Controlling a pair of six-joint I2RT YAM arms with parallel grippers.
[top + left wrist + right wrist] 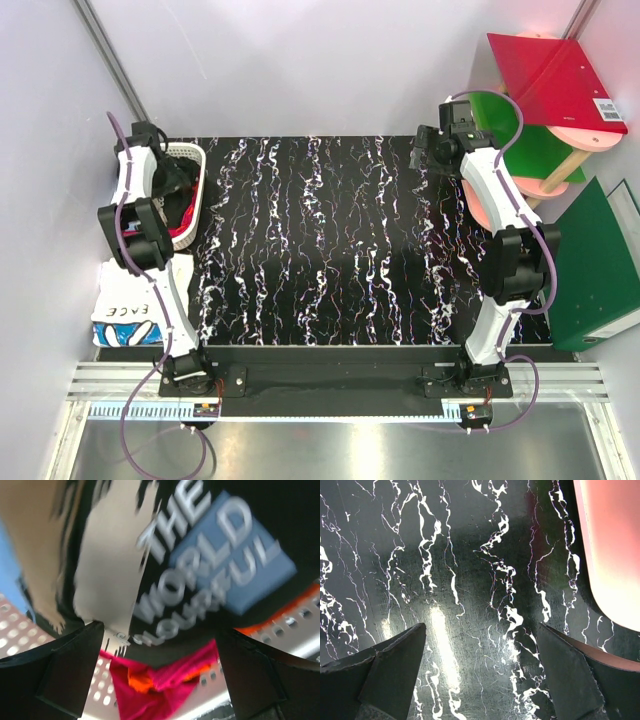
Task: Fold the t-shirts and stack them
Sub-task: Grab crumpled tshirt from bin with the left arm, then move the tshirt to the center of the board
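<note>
A black t-shirt point(200, 630) with a blue, white and tan print point(235, 555) lies on top in the white basket point(198, 205) at the table's back left. A red t-shirt point(160, 690) lies under it and also shows in the top view point(186, 216). My left gripper point(160, 672) is open just above these shirts, inside the basket point(15, 640), with its fingers point(65, 670) on either side of the cloth. A white t-shirt lettered "PEACE" point(128, 305) lies folded at the front left. My right gripper point(480, 675) is open and empty over the bare table at the back right point(424, 152).
The table top point(320, 250) is black with white marbling. Off its right edge stand a pink and green round stool point(535, 155), a red board point(555, 80) and a green binder point(600, 265). The pink stool edge point(615, 550) shows beside my right gripper.
</note>
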